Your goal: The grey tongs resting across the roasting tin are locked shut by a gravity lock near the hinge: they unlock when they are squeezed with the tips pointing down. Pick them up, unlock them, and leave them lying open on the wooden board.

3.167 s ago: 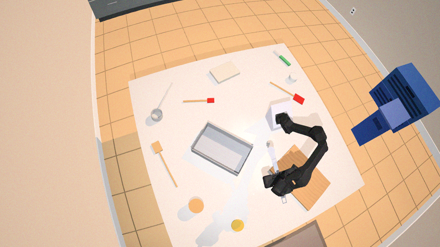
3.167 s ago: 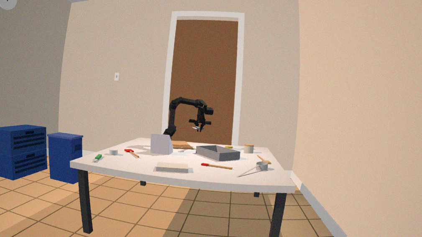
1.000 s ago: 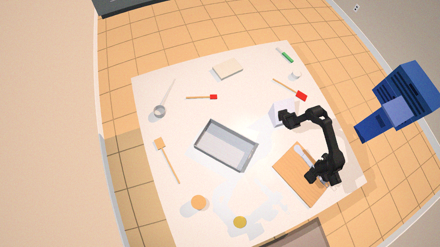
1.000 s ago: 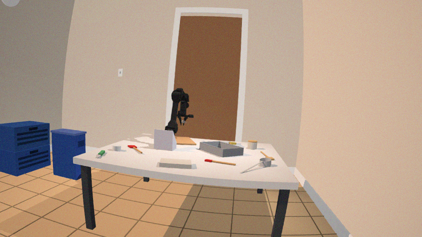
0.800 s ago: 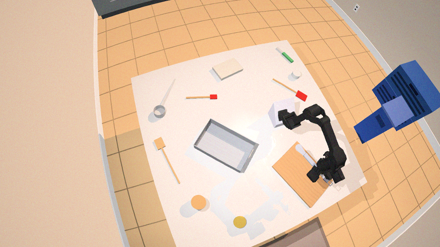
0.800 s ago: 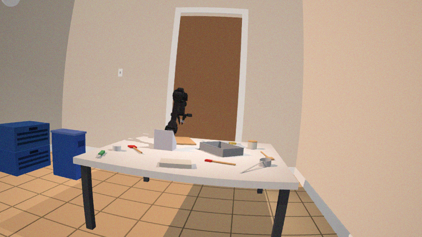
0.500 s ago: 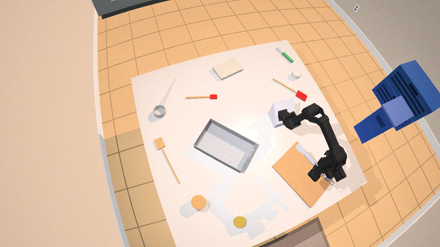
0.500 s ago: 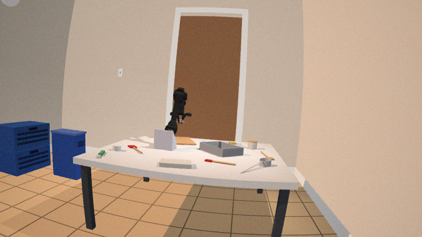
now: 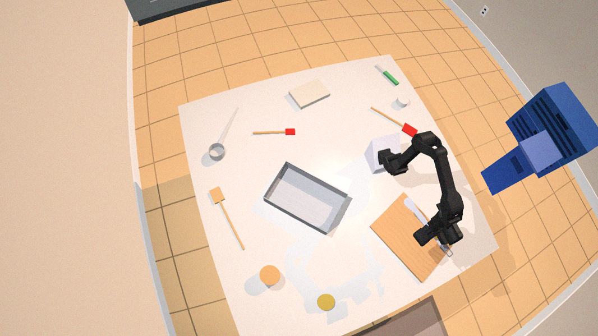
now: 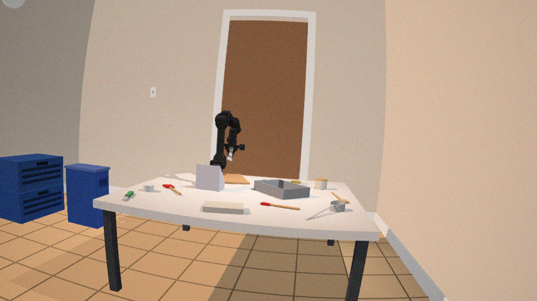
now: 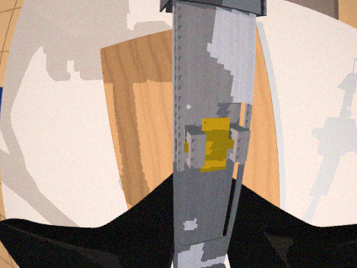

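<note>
The grey tongs [image 9: 416, 211] [image 10: 230, 154] [image 11: 198, 84] are held up in the air, with the pale end lower than the grip and tilted toward the exterior camera. A yellow lock piece [image 11: 215, 145] shows on them near the hinge end. My gripper [image 9: 435, 236] [image 10: 231, 148] [image 11: 199, 177] is shut on the tongs, above the wooden board [image 9: 392, 232] [image 10: 236, 178] [image 11: 157, 126]. The tongs' arms are squeezed between the fingers; whether the lock is released I cannot tell. The roasting tin [image 9: 295, 216] [image 10: 267, 189] stands apart from them, with nothing across it.
A pale wedge-shaped block [image 9: 373, 157] [image 10: 208, 178] stands near the arm's elbow side. A red spatula [image 9: 409, 129] lies behind it. An orange-lidded jar [image 9: 269, 275] [image 10: 321, 183] and a yellow disc [image 9: 326, 302] are on the tin's other side.
</note>
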Controlling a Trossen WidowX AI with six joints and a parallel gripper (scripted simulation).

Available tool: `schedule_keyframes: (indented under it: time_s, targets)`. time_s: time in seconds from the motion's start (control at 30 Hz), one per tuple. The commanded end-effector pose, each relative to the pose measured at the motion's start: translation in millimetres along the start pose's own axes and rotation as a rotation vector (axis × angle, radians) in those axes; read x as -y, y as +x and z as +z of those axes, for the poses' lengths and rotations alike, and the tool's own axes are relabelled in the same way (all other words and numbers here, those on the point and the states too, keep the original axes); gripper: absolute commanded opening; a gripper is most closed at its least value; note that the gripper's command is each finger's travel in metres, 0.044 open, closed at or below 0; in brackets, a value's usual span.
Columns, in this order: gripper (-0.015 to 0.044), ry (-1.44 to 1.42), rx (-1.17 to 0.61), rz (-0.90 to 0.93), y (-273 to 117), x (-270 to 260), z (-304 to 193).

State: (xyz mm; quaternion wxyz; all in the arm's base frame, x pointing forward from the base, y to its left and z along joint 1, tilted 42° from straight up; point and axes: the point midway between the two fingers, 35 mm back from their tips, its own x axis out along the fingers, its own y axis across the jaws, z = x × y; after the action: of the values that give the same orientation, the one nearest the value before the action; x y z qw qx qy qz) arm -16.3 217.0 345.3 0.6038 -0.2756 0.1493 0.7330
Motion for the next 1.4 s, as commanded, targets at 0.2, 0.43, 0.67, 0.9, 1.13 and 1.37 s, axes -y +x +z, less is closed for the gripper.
schedule_keyframes:
  time_s: [0.2, 0.43, 0.67, 0.9, 1.13, 1.37]
  targets:
    - [-0.015, 0.079, 0.19, 0.022, -6.7, 6.3, 6.9]
    - [-0.015, 0.104, 0.321, 0.031, -12.5, 10.7, 9.7]
    - [-0.015, 0.097, 0.443, 0.038, -20.0, 13.0, 10.1]
    - [-0.015, 0.061, 0.55, 0.042, -27.7, 12.6, 7.1]
    - [-0.015, -0.001, 0.636, 0.044, -34.3, 9.0, 0.5]
    - [-0.015, -0.084, 0.696, 0.046, -38.0, 2.4, -10.4]
